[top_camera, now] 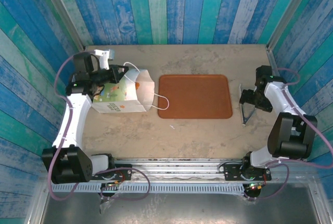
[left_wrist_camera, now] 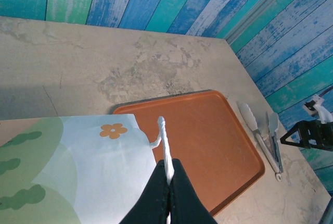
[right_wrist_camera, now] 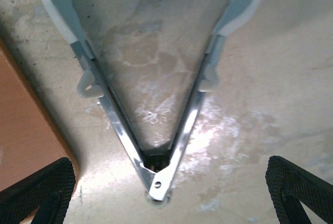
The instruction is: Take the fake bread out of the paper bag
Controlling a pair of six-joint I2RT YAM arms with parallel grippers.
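paper bag (top_camera: pixel 123 97) 1 | tray (top_camera: pixel 195 97) 1 | tongs (right_wrist_camera: pixel 160 175) 1

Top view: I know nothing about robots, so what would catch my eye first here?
The printed white paper bag lies at the left, the left gripper shut on its cord handle. A flat brown tray sits mid-table. Right of it, the right gripper hangs open over metal tongs.

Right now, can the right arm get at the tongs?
Likely yes. The right gripper is open, with its fingers on either side of the hinge end of the tongs and nothing in between. The tongs lie on the bare table beside the tray.
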